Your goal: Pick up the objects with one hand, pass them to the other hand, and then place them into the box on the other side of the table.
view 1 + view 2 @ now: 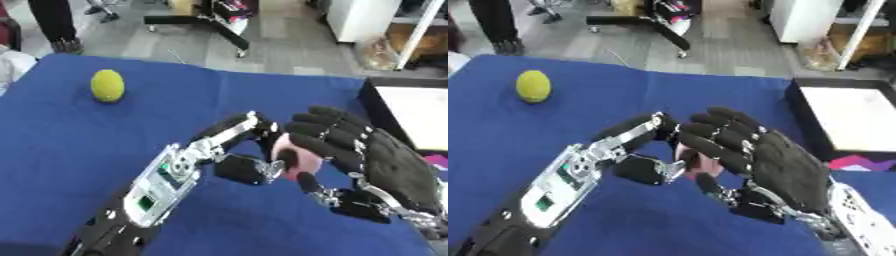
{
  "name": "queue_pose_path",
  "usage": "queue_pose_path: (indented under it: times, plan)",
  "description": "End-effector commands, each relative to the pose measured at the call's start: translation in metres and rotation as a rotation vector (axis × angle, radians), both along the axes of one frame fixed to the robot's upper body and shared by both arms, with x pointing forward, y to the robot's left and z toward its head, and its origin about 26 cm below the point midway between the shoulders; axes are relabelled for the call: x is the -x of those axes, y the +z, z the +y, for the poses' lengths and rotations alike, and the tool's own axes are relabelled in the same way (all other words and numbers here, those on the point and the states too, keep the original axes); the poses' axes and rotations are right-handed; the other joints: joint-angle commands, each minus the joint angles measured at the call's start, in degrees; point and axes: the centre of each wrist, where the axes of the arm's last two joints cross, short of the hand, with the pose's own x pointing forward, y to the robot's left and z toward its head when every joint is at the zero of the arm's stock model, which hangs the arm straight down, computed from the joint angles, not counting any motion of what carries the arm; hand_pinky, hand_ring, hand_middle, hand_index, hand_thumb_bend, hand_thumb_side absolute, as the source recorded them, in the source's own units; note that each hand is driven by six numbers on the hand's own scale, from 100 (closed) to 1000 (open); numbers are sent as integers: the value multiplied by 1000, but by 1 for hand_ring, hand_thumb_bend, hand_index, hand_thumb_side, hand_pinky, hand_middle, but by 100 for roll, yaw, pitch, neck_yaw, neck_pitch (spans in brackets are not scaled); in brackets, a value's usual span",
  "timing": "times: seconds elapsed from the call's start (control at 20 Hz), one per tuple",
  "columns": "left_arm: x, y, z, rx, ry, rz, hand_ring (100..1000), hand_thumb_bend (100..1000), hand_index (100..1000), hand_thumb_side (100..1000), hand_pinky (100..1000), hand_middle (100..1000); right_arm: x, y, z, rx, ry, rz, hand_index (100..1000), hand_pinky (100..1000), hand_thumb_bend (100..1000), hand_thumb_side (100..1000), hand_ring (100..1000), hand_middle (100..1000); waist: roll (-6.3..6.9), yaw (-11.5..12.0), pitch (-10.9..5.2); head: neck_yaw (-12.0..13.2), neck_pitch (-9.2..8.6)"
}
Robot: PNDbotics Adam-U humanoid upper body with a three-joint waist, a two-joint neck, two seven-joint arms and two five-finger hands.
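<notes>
Pink object [302,159] between both hands

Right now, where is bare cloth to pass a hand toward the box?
Bare cloth runs between the yellow ball and the box, along the far edge. It is crowded at centre, where the left hand and right hand meet around a pink object.

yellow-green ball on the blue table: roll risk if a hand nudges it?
Likely yes. The yellow-green ball looks round and sits alone on the flat blue table, nothing beside it to stop it. Its surface looks matte, so probably not slippery. Weight can't be judged.
</notes>
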Motion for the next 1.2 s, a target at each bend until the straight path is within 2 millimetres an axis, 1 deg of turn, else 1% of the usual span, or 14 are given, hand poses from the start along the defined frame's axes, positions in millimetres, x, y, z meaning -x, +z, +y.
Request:
queue_pose_path:
  times: [0.05, 0.6, 1.2]
  plan:
    - [-1, 10, 6, 8, 15, -35, 454, 100, 523, 261, 629, 356, 2, 6, 0, 12, 20, -20, 1000, 929, 100, 100, 919, 936, 0, -6, -101, 22, -6]
    - [-1, 13, 13, 40, 12, -23, 453, 100, 524, 263, 627, 355, 2, 6, -1, 32, 30, -11, 1000, 936, 100, 100, 926, 956, -2, -9, -108, 36, -10]
    - [4, 10, 12, 66, -45, 62, 456, 100, 527, 274, 628, 359, 2, 8, -1, 23, 6, -23, 1000, 938, 100, 100, 927, 958, -3, 4, -112, 46, 0]
